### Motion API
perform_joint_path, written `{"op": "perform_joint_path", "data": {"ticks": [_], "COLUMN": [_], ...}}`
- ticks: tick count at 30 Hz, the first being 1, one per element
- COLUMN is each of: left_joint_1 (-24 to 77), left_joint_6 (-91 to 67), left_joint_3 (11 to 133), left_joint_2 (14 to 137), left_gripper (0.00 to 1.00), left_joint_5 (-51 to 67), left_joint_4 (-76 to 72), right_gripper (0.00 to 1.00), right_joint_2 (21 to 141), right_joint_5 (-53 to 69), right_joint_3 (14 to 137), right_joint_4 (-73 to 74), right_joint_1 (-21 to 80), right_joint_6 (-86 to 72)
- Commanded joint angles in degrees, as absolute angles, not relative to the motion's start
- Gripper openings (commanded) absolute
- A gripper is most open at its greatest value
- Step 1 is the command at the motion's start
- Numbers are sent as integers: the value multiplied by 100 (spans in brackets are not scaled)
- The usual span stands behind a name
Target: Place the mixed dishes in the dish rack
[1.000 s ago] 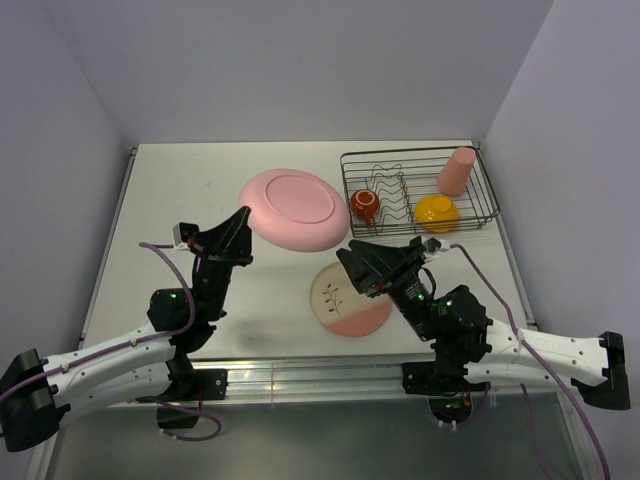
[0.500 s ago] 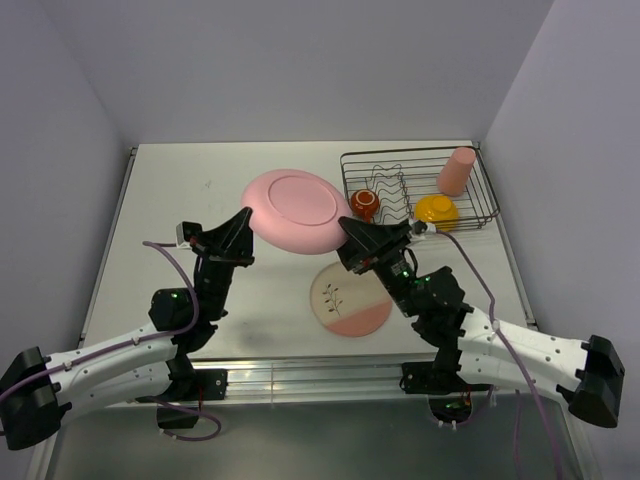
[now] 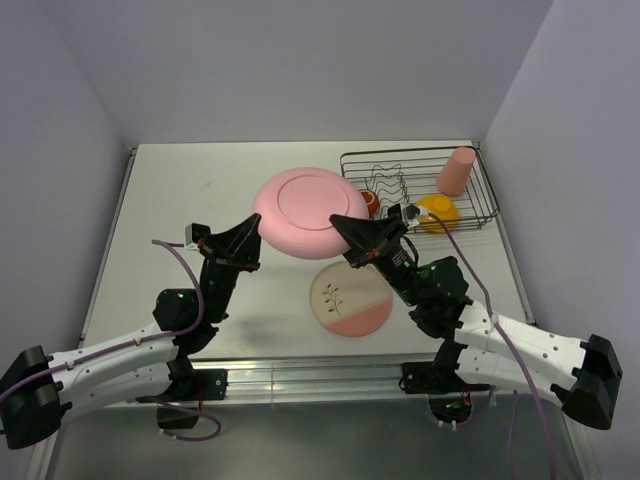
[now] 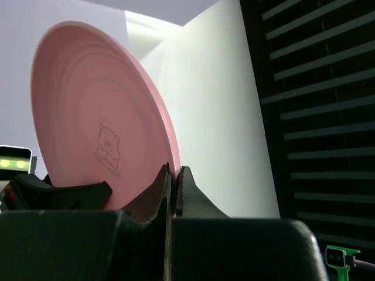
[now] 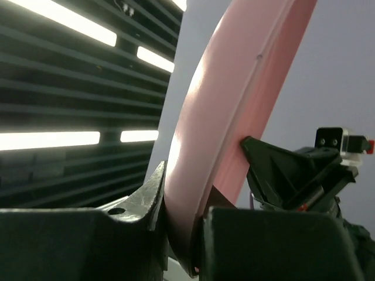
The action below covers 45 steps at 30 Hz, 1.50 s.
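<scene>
Top view: high above and behind the near edge of the table (image 3: pixel 180 190), angled down over all of it. Left wrist view: very close to the pink plate (image 4: pixel 99 134), facing its printed face from the left. Right wrist view: equally close, edge-on from the right. Shared by all three: that plate.

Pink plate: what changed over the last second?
The right gripper moved from above the cream plate up to the pink plate and now clamps its right rim. The plate shifted right, toward the dish rack. The left gripper kept its hold on the left rim. The cream plate, red cup, yellow bowl and pink tumbler stayed put.
</scene>
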<state>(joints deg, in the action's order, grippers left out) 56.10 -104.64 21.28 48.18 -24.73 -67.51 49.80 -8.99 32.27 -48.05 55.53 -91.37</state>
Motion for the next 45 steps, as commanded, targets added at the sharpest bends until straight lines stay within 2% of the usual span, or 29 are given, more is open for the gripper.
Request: {"op": "perform_joint_path", "data": {"ticks": [1, 2, 3, 6, 7, 8, 13, 17, 21, 25, 28, 33, 38, 42, 45], "left_joint_1": [5608, 5616, 5608, 5616, 5616, 5616, 5607, 5616, 5608, 5607, 5607, 5607, 5607, 5616, 5616], "left_joint_6": [-10696, -10714, -10688, -10495, -10433, -10354, -9634, -9019, -8142, -7113, -6339, -5713, -5792, -5792, -5687], "left_joint_3": [2048, 2022, 1995, 1864, 1811, 1793, 1959, 2916, 3987, 5568, 6036, 5959, 6196, 6530, 6522], "left_joint_2": [4799, 4781, 4720, 4518, 4326, 4211, 3334, 3058, 3584, 4769, 5228, 5449, 5712, 5941, 5793], "left_gripper": [1, 8, 32, 73, 91, 97, 99, 99, 99, 99, 99, 99, 99, 99, 99], "left_joint_5": [-2303, -2285, -2250, -2189, -2162, -2153, -2083, -2275, -2627, -3312, -3997, -4614, -4308, -3973, -3718], "left_joint_4": [-7110, -7076, -6936, -6637, -6314, -6154, -4531, -1877, 528, 1903, 2362, 2583, 3198, 4128, 4175], "right_gripper": [0, 0, 0, 0, 0, 0, 0, 0, 0, 0, 0, 0, 0, 0, 0], "right_joint_2": [4554, 4466, 4282, 3930, 3850, 3789, 3419, 3532, 4251, 5034, 5737, 6844, 7979, 8946, 9473], "right_joint_5": [-729, -764, -886, -967, -1010, -1019, -1204, -1493, -1582, -846, -195, 228, 405, 939, 1054], "right_joint_3": [3313, 3313, 3357, 3576, 3647, 3708, 4077, 4972, 6534, 7583, 8278, 9209, 10737, 12031, 12743], "right_joint_4": [-4641, -4388, -4177, -3202, -2930, -2440, -1224, 529, 2045, 2987, 3497, 4244, 5541, 6142, 6424], "right_joint_1": [5414, 5414, 5405, 5283, 5230, 5116, 4817, 4597, 4211, 3098, 2515, 1697, 1336, 1108, 1099], "right_joint_6": [-8737, -8684, -8562, -8403, -8333, -8271, -7955, -7498, -7269, -7242, -7173, -7092, -7347, -7847, -8199]}}
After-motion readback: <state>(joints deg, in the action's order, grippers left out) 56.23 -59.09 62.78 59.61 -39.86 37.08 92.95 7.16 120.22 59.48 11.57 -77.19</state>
